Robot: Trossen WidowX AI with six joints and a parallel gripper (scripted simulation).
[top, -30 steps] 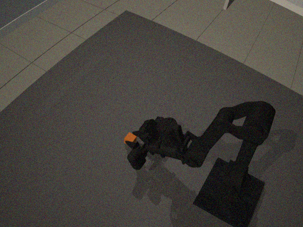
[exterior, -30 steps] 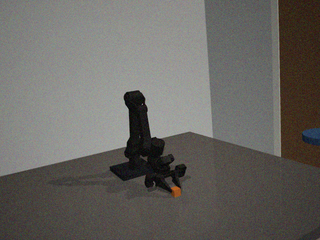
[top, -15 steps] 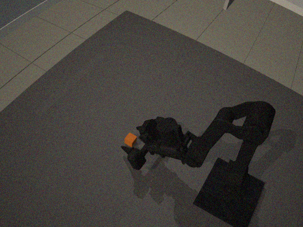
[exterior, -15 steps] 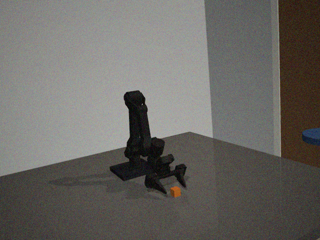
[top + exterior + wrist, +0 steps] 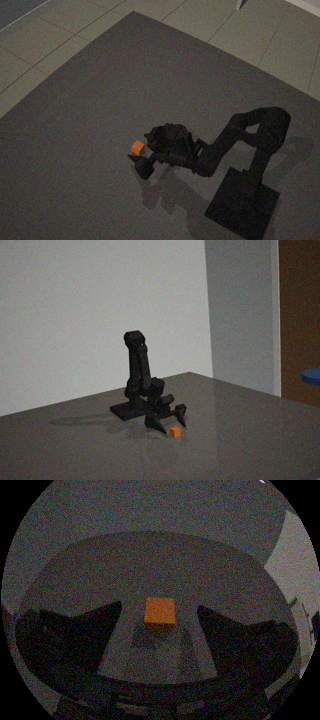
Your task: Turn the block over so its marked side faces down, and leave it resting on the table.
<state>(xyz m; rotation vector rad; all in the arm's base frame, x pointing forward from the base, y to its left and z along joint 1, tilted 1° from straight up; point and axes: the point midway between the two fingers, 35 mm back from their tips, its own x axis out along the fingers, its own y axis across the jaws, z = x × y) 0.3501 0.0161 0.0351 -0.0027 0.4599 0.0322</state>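
1. The orange block (image 5: 175,431) rests flat on the grey table (image 5: 232,426), well apart from the arm's base plate (image 5: 126,411).
2. The gripper (image 5: 171,428) stands spread wide and holds nothing.
3. One fingertip stands on each side of the block, neither touching it.
4. In the wrist view, the block (image 5: 160,611) sits centred between the two dark fingers.
5. Visible block faces are plain orange; the marked side cannot be made out.

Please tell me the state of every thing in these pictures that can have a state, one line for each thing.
orange block: resting on the table, free of the fingers, no mark showing on its visible faces.
tool: open wide, holding nothing, low over the table with the block just ahead of its tips.
arm: folded forward and down from its base.
table: bearing the block and the arm's base.
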